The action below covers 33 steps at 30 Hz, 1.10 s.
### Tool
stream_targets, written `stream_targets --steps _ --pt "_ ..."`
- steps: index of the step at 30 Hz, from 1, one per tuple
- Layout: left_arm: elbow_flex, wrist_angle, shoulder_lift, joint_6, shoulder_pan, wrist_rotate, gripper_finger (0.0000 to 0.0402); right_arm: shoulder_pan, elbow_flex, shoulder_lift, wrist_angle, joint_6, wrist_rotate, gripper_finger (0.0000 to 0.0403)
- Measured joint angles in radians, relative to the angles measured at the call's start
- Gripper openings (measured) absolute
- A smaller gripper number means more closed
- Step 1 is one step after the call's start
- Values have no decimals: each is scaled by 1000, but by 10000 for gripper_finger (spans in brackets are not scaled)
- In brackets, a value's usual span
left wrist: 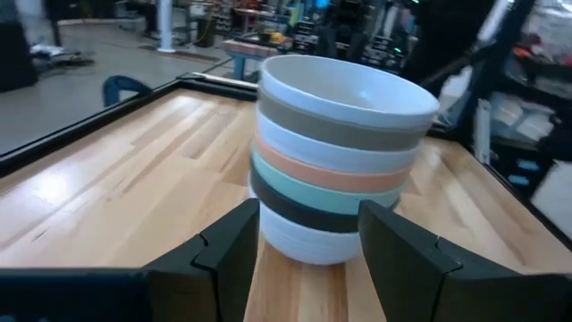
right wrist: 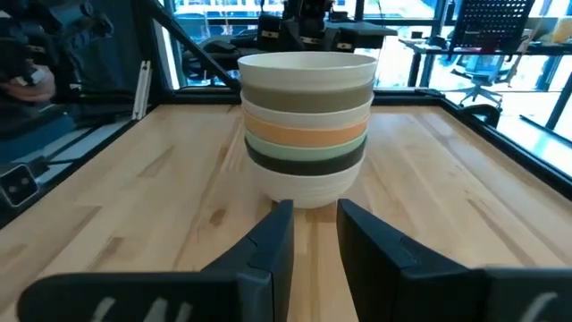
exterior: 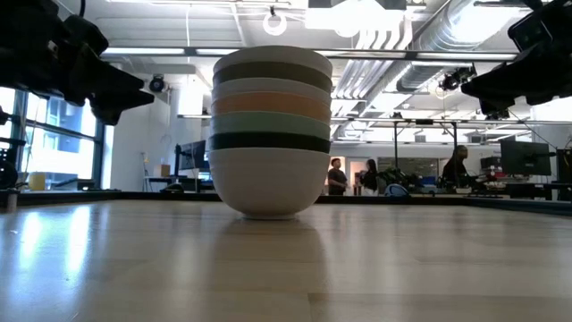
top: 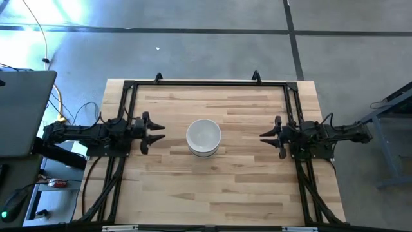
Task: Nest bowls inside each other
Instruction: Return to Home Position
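1. All seven bowls sit nested in one upright stack (top: 204,138) at the middle of the table (top: 244,187), between the two arms.
2. Seen level from the table top, the stack reads from the bottom up: a white bowl (exterior: 268,183) resting on the wood, a black bowl (exterior: 271,140), a mint bowl (exterior: 271,122), an orange bowl (exterior: 271,104), a second white bowl (exterior: 271,87), a grey bowl (exterior: 271,71) and a third white bowl (exterior: 271,55) on top. Only the rim band of each upper bowl shows.
3. The left claw (top: 156,131) hangs near the stack on its left side, pointing at it and not touching it. Its fingers (left wrist: 223,255) stand partly open and hold nothing.
4. The right claw (top: 262,135) hangs on the stack's right side, also pointing at it and apart from it. Its fingers (right wrist: 273,241) are drawn close, with a narrow gap between them (nothing is gripped).
5. In the level view both claws are raised off the wood, near the height of the stack's top.
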Motion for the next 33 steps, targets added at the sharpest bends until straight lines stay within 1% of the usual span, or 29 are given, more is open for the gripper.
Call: stream_targets --steps 4,10,13,17,19,29,33 --pt "0 1 0 82 0 70 182 0 0 0 0 -5 -43 78" --pt "0 33 0 190 0 82 181 0 0 0 9 -42 -46 78" --pt "0 42 0 199 0 53 181 0 0 0 12 -27 2 78" --pt "0 36 0 133 0 -28 181 0 0 0 11 32 170 78" --pt "0 34 0 112 0 -58 181 0 0 0 12 48 210 78" --pt "0 38 0 125 0 -76 181 0 0 0 12 66 212 78" --pt "0 38 0 176 0 -33 181 0 0 0 12 50 212 78"
